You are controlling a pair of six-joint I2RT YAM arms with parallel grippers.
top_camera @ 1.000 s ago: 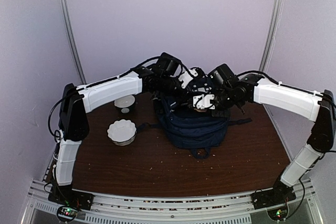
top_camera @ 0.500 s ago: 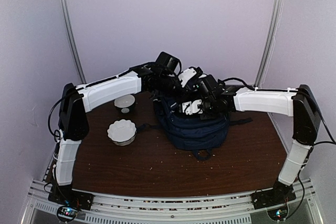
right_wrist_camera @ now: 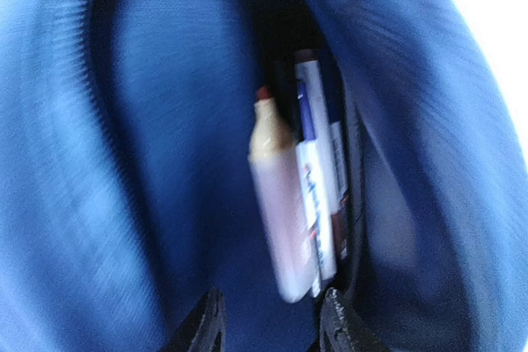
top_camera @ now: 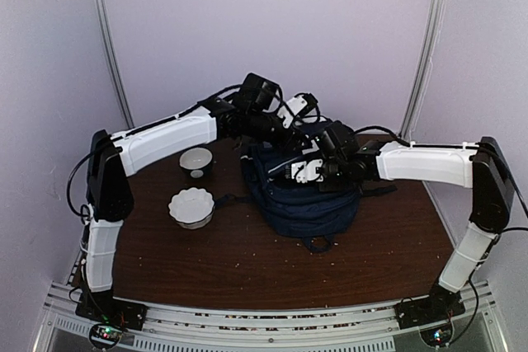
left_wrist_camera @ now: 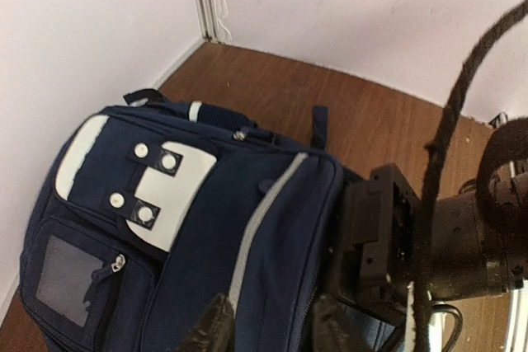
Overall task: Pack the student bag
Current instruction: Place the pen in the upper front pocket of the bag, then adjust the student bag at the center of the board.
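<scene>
The student bag [top_camera: 307, 199], navy with white stripes and white buckle patches [left_wrist_camera: 169, 195], lies mid-table with its top opening toward the front. My left gripper [left_wrist_camera: 272, 331] hovers at the bag's zipper edge. It is open, with bag fabric showing between its dark fingertips [left_wrist_camera: 216, 327]. My right gripper [right_wrist_camera: 272, 327] is inside the bag's blue lining and also open. A cream marker with a red tip [right_wrist_camera: 276, 204] and a white marker [right_wrist_camera: 318, 195] lie just ahead of its fingers, free of them. Its black body [left_wrist_camera: 388, 237] shows at the bag's mouth.
A small white bowl [top_camera: 196, 160] and a scalloped white bowl [top_camera: 191, 206] stand left of the bag on the brown table [top_camera: 247, 261]. A bag strap [top_camera: 379, 191] trails right. White walls close in behind and on both sides.
My right gripper moved left and down into the bag's opening and its jaws parted, leaving the marker inside. My left gripper's jaws opened off the bag's edge and the arm rose slightly.
</scene>
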